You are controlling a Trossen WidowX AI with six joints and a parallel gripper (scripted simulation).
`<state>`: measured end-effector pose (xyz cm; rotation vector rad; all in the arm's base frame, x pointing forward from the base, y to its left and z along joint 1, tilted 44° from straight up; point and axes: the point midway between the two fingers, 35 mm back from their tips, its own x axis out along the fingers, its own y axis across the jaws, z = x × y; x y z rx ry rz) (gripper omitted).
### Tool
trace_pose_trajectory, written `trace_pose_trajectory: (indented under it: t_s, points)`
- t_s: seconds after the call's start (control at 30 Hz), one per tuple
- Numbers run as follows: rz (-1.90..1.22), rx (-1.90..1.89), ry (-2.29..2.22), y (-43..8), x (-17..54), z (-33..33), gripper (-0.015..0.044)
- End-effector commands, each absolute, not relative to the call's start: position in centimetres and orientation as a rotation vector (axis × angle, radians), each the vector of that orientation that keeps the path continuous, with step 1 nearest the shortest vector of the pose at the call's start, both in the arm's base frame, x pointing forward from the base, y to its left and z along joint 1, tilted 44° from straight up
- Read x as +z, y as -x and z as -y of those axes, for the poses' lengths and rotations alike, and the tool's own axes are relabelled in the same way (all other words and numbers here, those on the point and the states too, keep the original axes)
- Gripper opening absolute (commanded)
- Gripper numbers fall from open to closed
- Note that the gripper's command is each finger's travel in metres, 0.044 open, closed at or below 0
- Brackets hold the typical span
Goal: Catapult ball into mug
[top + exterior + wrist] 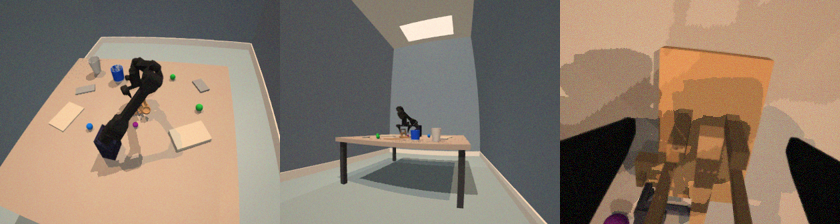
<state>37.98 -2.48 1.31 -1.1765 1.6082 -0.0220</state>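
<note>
From the top, the black gripper [134, 95] [409, 129] [712, 135] hangs over the orange catapult [145, 105] [401, 137] [715, 67] at the middle of the table [167, 187] [380, 140], partly hidden by the arm. The catapult's small round cup [146, 110] opens upward and shows its orange inside; the purple ball [135, 125] [616, 220] lies outside it, on the table just nearer. At the far left the blue mug [117, 73] [415, 135] stands upright, its speckled inside too blurred to read, and left of it stands a grey cup [95, 65] [436, 134], contents unclear. A blue ball [89, 126] lies near left; two green balls, one far [173, 77] and one nearer [199, 107], lie to the right. In the exterior view, from the opposite side, the mug and the pale cup stand upright at the table's near side, the cup to the right; their insides are hidden. The catapult sits behind the mug, slightly left, under the gripper. In the wrist view the fingers stand wide on either side of the catapult, gripping nothing, and the purple ball shows at the near left edge.
</note>
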Motion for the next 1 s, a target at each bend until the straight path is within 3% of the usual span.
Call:
trace_pose_trajectory:
  t_s: [0.0,0.53,0.9,0.97]
  points:
    - [-1.613,-0.021,1.183,-37.9,0.7,3.1,0.0440]
    - [-1.613,-0.023,1.185,-37.9,-0.8,4.6,0.0440]
    - [-1.610,-0.024,1.178,-38.1,-0.6,4.4,0.0151]
    - [-1.610,-0.024,1.178,-38.1,-0.6,4.4,0.0138]
